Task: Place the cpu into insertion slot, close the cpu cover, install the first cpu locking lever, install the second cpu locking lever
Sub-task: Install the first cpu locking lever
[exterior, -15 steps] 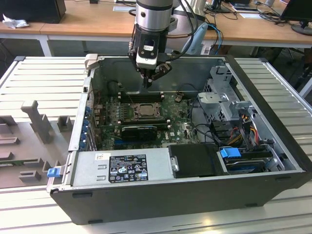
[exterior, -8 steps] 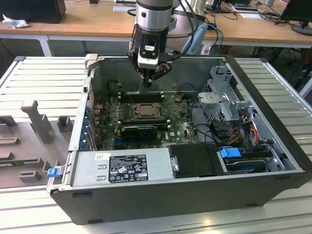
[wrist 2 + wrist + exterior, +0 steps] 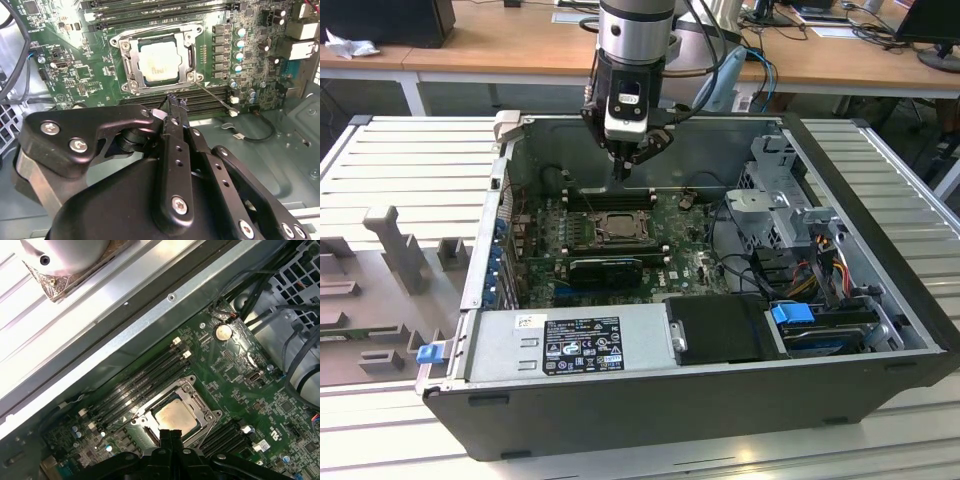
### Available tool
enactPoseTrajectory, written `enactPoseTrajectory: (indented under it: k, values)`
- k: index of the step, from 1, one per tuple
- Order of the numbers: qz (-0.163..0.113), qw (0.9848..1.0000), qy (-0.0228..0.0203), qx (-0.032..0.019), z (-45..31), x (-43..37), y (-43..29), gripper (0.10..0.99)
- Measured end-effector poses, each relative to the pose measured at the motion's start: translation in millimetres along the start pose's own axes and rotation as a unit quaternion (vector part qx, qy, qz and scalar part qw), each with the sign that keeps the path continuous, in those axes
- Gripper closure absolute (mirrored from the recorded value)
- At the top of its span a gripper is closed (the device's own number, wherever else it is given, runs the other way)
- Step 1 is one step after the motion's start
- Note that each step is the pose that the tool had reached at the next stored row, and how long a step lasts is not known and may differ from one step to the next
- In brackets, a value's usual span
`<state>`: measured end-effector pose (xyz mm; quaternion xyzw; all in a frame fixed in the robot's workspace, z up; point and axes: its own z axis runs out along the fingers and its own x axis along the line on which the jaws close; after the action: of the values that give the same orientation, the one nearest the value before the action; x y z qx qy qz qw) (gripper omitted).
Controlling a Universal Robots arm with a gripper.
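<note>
The gripper (image 3: 623, 170) hung inside the open computer case (image 3: 620, 400), its jaws pressed together and pinching nothing. Their tips stood over a bank of long black memory slots (image 3: 210, 100), just beside the insertion slot (image 3: 137, 59) and seemingly clear of the board.

Just beyond the tips lay the one cpu (image 3: 160, 60), flat in the insertion slot with its pale metal top up. The one cpu cover (image 3: 150, 36) lay down around it, framing the chip through its window. From the socket corner nearest the jaws a thin metal rod (image 3: 215, 97) angled out across the memory slots. It may have been a locking lever left unlatched, though I could not be sure.

A second bank of memory slots (image 3: 135, 385) ran along the far side of the socket from the jaws, making two banks. In the second wrist view the gripper's own black body hid the board closest to it.

Farther from the jaws were one black expansion card (image 3: 605, 268), one grey power supply (image 3: 570, 340), one round coin cell (image 3: 223, 331), a metal drive cage (image 3: 775, 185) and a tangle of cables (image 3: 825, 250). The case rested on a ribbed metal bench (image 3: 410, 170), with grey moulded fixtures (image 3: 390, 250) well apart from the jaws.
</note>
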<state>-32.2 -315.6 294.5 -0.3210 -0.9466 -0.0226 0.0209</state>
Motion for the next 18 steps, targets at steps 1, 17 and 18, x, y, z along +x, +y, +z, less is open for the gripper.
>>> enactPoseTrajectory:
  k: [1,17,18]
  values:
    - [-0.003,1.0,0.0001,0.0002,0.0,0.0,0.0,0.98]
    - [-0.042,0.9991,0.0012,0.0023,0.0,0.0,0.0,0.98]
    - [-0.044,0.999,0.0013,0.0024,0.0,0.0,0.0,0.98]
